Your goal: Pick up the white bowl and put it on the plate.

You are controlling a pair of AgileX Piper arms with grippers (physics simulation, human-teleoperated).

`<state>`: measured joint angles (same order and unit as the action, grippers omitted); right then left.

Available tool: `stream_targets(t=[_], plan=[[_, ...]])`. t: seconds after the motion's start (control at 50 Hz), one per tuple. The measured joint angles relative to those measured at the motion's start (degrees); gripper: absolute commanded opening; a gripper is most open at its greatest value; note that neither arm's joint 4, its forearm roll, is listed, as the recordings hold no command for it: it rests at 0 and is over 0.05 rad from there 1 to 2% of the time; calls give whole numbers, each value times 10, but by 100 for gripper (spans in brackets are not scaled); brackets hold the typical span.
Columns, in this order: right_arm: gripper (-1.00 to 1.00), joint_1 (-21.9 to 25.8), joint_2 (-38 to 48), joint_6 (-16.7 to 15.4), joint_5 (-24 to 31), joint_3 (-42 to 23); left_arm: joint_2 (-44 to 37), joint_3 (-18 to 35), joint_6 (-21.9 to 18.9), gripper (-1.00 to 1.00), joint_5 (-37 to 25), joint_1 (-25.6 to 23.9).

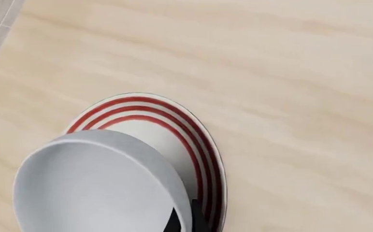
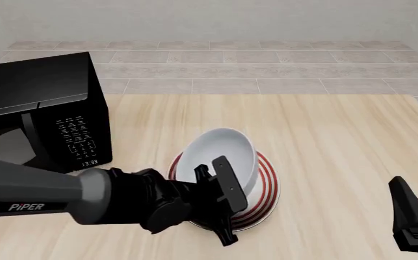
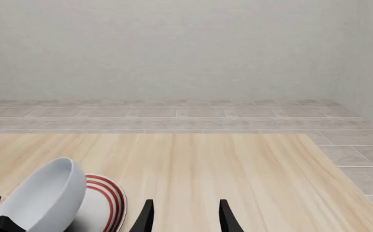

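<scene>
Left end effector (image 2: 220,203) clamped on near rim of the white bowl (image 2: 220,160), holding it tilted over the plate (image 2: 263,203), desk centre; likely about to set it down. Right end effector (image 3: 183,215) open, empty, idle near right.

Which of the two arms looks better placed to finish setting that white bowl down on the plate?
Left. Its end effector grips the white bowl, tilted over the plate. The right end effector sits open, off to the side.
</scene>
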<state>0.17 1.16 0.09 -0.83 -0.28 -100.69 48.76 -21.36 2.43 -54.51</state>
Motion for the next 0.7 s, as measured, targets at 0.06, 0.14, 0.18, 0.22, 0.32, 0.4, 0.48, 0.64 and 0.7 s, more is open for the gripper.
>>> stream_targets(t=[0.06,0.14,0.18,0.22,0.32,0.4,0.48,0.64,0.7], plan=[[100,0,0,0,0,0,-3,2,1,-100,-1,-1],[100,0,0,0,0,0,-6,4,2,-100,-2,-2],[100,0,0,0,0,0,-8,5,2,-100,-2,-3],[100,0,0,0,0,0,-9,6,2,-100,-2,-3],[100,0,0,0,0,0,-12,8,2,-100,-3,-4],[100,0,0,0,0,0,-15,10,2,100,-4,-5],[100,0,0,0,0,0,-19,11,2,100,-6,-5],[100,0,0,0,0,0,-21,14,1,100,-10,-6],[100,0,0,0,0,0,-21,14,0,100,-12,-6]])
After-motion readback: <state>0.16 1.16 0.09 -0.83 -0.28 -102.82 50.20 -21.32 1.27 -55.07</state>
